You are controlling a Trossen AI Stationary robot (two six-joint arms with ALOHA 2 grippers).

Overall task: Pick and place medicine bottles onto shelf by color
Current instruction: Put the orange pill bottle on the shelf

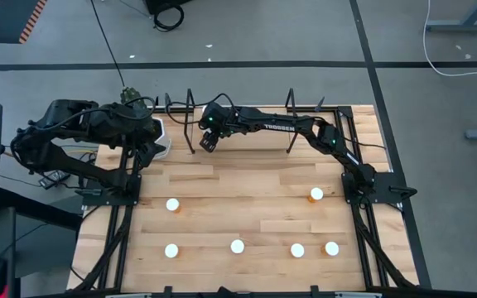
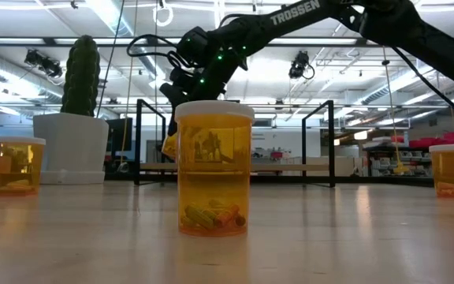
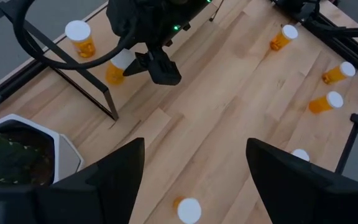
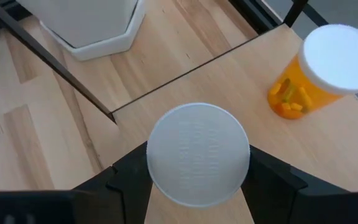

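My right fingers [image 4: 197, 186] clamp a bottle [image 4: 197, 163] over the shelf [image 4: 328, 155] beside one placed [image 4: 325, 71]; six wait on the tabletop [image 1: 247, 186]; left fingers [image 3: 194, 168] apart.

Right hand [image 1: 208, 139] clamped; left hand [image 3: 194, 165] open, raised.

A white hexagonal pot [image 2: 70, 147] with a green cactus [image 2: 80, 76] stands on the wooden desk [image 1: 247, 215], at left of the frame
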